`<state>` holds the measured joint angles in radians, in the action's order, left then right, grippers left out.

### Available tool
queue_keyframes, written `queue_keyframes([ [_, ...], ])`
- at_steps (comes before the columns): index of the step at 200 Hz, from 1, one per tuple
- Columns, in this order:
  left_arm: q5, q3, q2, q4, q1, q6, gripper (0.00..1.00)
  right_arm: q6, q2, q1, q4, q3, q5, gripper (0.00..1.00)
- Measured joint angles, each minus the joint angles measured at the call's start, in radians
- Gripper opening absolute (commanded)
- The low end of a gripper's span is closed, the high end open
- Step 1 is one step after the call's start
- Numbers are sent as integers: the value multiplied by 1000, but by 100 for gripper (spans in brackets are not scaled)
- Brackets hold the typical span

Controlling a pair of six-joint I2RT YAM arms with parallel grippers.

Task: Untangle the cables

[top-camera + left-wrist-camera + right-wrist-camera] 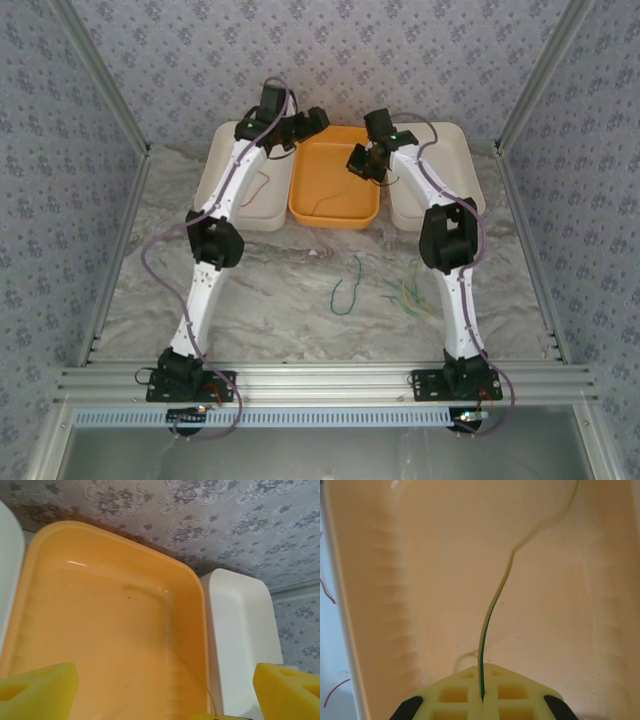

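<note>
- Overhead, a shallow rectangular orange plastic tray (320, 172) sits at upper centre, between a left white plastic tray (225, 205) and a right white plastic tray (458, 160).
- The right gripper (482, 697) pinches a thin yellow-green wire (492, 605) between its closed pale-yellow foam fingers, above the orange tray.
- In the right wrist view, that wire rises almost vertically from the fingers, then curves toward the upper right corner.
- The left gripper (165, 680) hangs over the same tray with its yellow fingers spread wide, holding nothing.
- On the marble-patterned table (270, 290), lower centre, a hooked green wire (356, 275) lies with its long axis roughly up-down.
- A loose bunch of yellow-olive wires (410, 292) lies just right of it.
- A thin red wire (262, 185) lies in the left white tray.
</note>
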<state>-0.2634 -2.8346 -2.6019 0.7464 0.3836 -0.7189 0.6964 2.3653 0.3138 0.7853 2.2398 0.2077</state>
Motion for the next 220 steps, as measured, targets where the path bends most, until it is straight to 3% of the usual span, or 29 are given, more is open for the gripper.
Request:
queue_keyframes([
  [33, 36, 0, 56, 79, 4, 35, 87, 19, 38, 3, 30, 8, 6, 0],
  [60, 71, 0, 134, 151, 29, 71, 86, 23, 44, 3, 55, 24, 4, 32],
  [85, 134, 0, 228, 227, 82, 110, 85, 0, 23, 16, 64, 21, -61, 44],
  [106, 190, 69, 341, 257, 135, 128, 84, -24, -94, 51, 44, -122, -164, 53],
  [119, 213, 240, 471, 227, 167, 127, 83, -33, -212, 84, 31, -241, -240, 56],
  [136, 221, 600, 694, 102, 186, 114, 82, -39, -390, 127, 2, -386, -313, 58],
  [174, 222, 1203, 1034, -138, 159, 41, 78, -39, -732, 156, -91, -687, -430, 58],
  [220, 220, 1684, 1280, -279, 204, -40, 73, -77, -795, 245, -146, -999, -441, 43],
])
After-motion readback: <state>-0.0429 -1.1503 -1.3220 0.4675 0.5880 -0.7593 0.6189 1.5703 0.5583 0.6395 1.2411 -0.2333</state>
